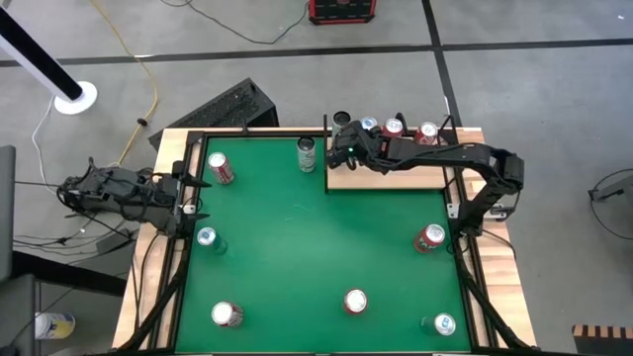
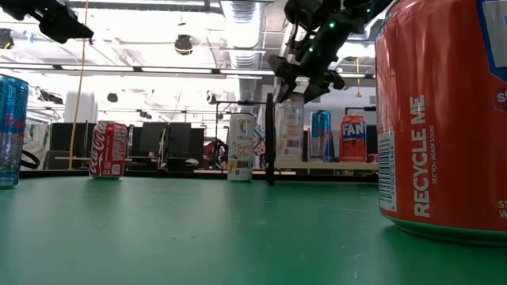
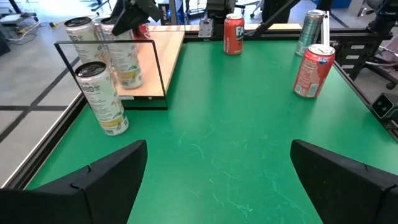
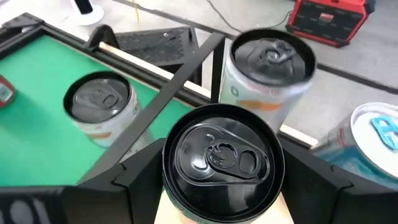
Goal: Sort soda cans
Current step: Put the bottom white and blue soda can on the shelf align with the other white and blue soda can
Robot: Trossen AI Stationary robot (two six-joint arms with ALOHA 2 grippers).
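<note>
Since the dark-topped can point(image 4: 222, 163) sits between the right gripper's point(image 4: 221, 180) fingers over the wooden tray point(image 1: 396, 176) at the far right of the table, we judge this to be the placing step, and we want it done squarely. The fingers flank the can on both sides and seem to be clamped on it, though we cannot make out the contact itself. Just beside it stands another pale can point(image 4: 267, 74) with a dark top, and a blue-topped can point(image 4: 376, 146) is near on the other side, so we should bring ours straight down and upright, touching neither neighbour, and part the fingers only once its base rests flat on the wood. A third pale can point(image 1: 307, 154) stands on the green mat point(image 1: 316, 247) just outside the tray's black frame point(image 1: 326, 158); we would leave that frame untouched on the way out. Red and teal cans are scattered well apart across the mat. Our left gripper point(image 3: 217, 180) waits at the left edge, fingers wide apart and holding nothing
</note>
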